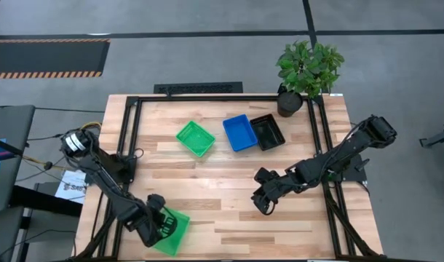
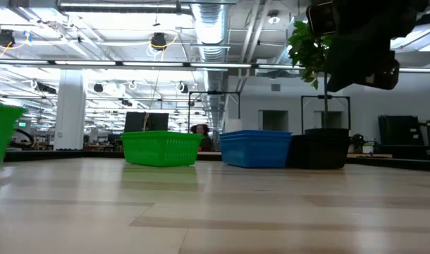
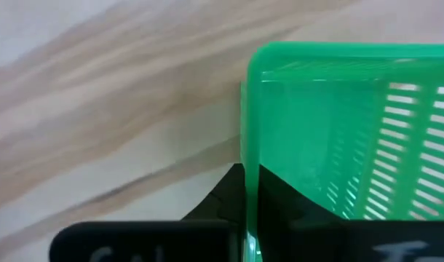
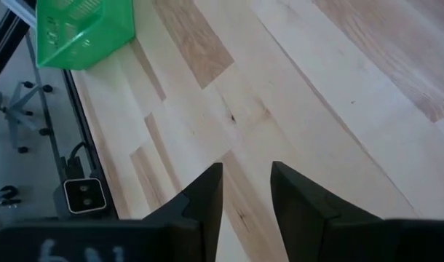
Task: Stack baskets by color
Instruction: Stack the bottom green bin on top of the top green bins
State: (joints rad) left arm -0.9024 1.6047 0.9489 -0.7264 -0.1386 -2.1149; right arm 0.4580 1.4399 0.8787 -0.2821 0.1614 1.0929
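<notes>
Green basket in left wrist view runs off the frame edge, its wall between the two fingers. Low view crops another green basket at the edge; dark arm overhead blurred, cropped.

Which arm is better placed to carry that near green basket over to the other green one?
Left. Its gripper is shut on the near green basket; the right gripper hangs open over bare wood.

Green basket tilted at near-left edge; green, blue, black baskets in far row.
</notes>
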